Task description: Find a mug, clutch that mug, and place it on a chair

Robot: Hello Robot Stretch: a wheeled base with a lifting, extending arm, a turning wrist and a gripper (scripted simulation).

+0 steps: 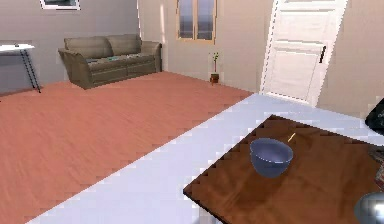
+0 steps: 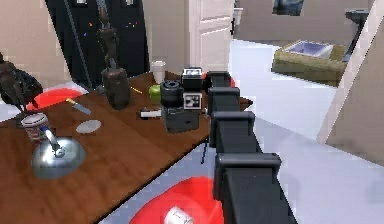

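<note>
Claw [image 2: 155,113]: at the arm's far end, by the counter [image 2: 120,150]. Whether it holds anything cannot be told.
White cup-shaped thing [image 2: 158,70], probably the mug: standing near the counter's far edge, beside a green ball [image 2: 155,92].
Progress, as judged: mug found; gripping and placing remain.
Red chair seat [image 2: 170,208]: just beside the counter's near edge.
Open floor [image 1: 100,130]: runs clear toward the sofa [image 1: 108,58].

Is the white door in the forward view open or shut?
Shut: the white door lies flat in its doorway, and no gap shows at either edge.
</note>
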